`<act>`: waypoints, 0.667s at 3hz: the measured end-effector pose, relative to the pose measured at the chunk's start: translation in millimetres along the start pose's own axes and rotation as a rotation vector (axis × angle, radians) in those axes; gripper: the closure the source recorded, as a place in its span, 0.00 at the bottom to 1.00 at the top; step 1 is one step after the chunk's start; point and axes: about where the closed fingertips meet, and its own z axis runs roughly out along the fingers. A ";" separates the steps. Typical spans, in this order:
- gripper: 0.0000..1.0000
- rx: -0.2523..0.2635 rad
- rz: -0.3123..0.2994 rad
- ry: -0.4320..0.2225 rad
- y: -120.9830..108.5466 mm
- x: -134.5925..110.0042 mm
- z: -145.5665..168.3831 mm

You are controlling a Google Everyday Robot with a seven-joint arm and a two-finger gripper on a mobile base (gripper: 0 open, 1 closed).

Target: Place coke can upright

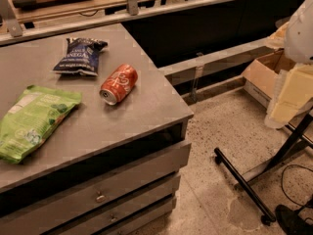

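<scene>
The coke can [119, 83] lay on its side on the grey counter [146, 109], its silver top turned toward the near left. It sat just in front of a dark blue chip bag [79, 56] and to the right of a green snack bag [34, 121], touching neither. The gripper was at the right edge of the camera view, and it was open. Drawers [98, 195] ran below the counter, and a cardboard box [264, 72] and a black stand [244, 180] stood on the speckled floor to the right.
</scene>
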 end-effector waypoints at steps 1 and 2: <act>0.00 0.000 0.000 0.000 0.0 0.0 0.0; 0.00 -0.002 -0.056 -0.012 -10.3 -16.2 4.8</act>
